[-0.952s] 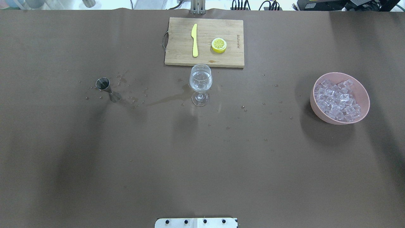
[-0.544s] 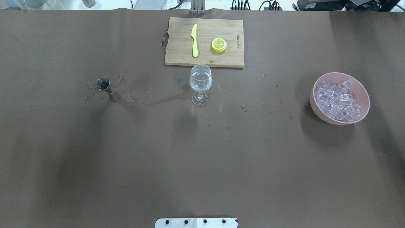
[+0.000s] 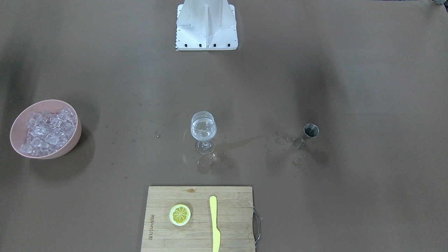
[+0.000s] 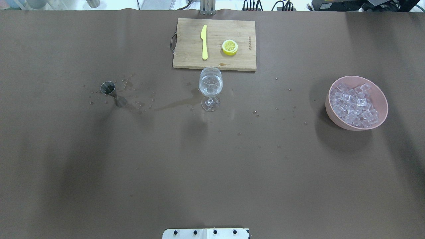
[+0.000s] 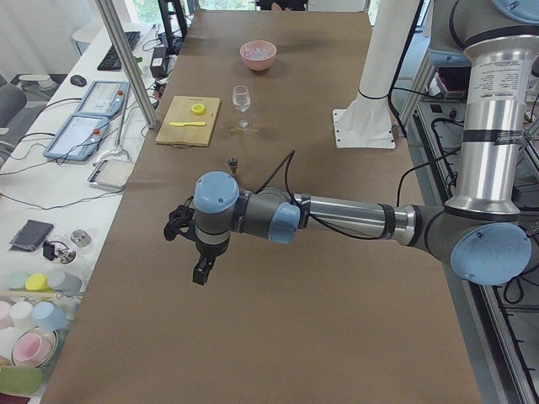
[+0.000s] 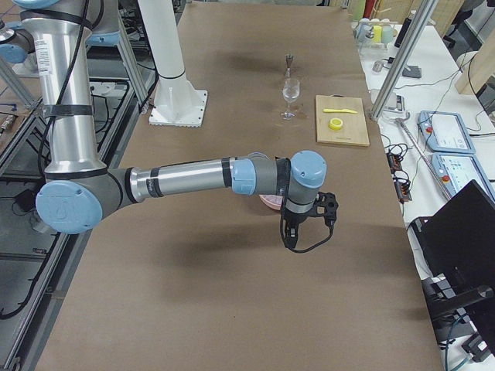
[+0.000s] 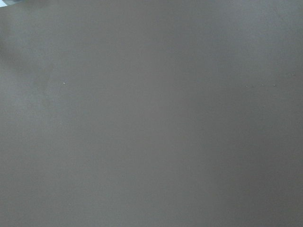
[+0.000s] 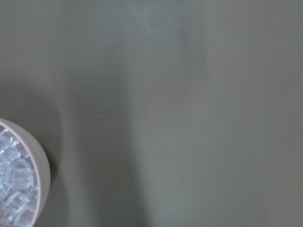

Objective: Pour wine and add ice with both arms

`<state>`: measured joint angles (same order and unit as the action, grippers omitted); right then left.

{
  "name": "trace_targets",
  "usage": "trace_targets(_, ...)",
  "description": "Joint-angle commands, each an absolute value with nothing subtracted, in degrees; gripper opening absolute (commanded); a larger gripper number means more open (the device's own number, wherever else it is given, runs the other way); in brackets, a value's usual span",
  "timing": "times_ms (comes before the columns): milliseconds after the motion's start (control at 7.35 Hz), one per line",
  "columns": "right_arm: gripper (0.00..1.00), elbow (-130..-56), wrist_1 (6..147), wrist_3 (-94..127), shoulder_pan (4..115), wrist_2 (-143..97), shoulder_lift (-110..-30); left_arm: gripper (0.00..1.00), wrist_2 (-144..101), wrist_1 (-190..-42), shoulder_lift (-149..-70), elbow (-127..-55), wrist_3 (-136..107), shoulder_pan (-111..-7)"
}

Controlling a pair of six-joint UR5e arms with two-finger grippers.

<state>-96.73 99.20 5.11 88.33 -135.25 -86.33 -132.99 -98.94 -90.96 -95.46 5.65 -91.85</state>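
Note:
A stemmed glass [image 4: 210,83] with clear wine in it stands at the table's middle; it also shows in the front view [image 3: 203,129]. A small metal jigger [image 4: 113,94] stands to its left. A pink bowl [image 4: 332,114] heaped with ice [image 4: 353,104] sits at the right. The right wrist view shows the bowl's edge [image 8: 41,163] at its lower left. My left gripper [image 5: 202,273] hangs over bare table in the left side view. My right gripper [image 6: 290,239] hangs near the bowl in the right side view. I cannot tell whether either is open or shut.
A wooden cutting board [image 4: 214,61] at the far middle carries a yellow knife [image 4: 204,41] and a lemon slice [image 4: 229,46]. A wet streak [image 4: 172,104] and droplets lie between jigger and glass. The white pedestal base [image 3: 206,26] stands at the near edge.

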Motion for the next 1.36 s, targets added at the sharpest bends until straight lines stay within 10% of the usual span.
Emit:
trace_targets(0, 1.0, -96.9, 99.2, 5.1, 88.3, -136.7, -86.5, 0.98, -133.0, -100.2, -91.3, -95.3, 5.2, -91.8)
trace_targets(1224, 1.0, -100.9, 99.6, 5.1, 88.3, -136.7, -87.4, 0.98, -133.0, -103.3, -93.6, -96.5, -7.6, -88.9)
